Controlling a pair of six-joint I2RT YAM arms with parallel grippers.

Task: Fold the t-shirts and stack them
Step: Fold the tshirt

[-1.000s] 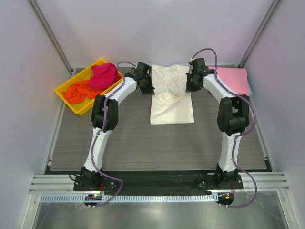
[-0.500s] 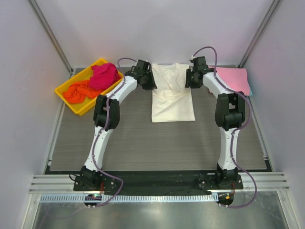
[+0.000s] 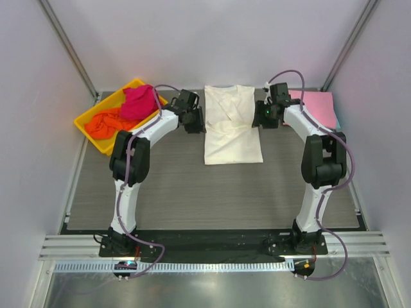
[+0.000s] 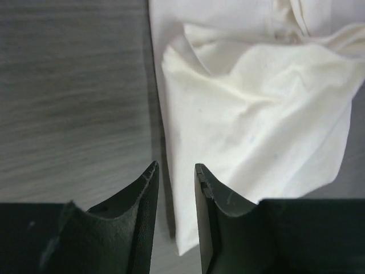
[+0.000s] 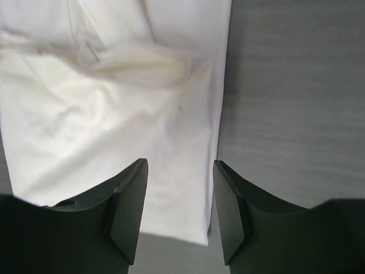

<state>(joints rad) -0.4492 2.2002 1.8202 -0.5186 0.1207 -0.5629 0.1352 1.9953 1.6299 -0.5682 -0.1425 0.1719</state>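
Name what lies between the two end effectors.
The cream t-shirt lies between left end effector and right end effector, per the top view.

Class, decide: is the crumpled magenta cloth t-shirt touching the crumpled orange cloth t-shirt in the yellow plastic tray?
Touching. The top external view shows the crumpled magenta t-shirt overlapping the orange t-shirt in the yellow plastic tray, no gap between.

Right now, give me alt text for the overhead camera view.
A partly folded cream-white cloth t-shirt lies far-centre on a grey table, the left claw and right claw open at its two side edges. A yellow plastic tray at far left holds a crumpled magenta shirt and an orange shirt; a folded pink shirt lies far right.
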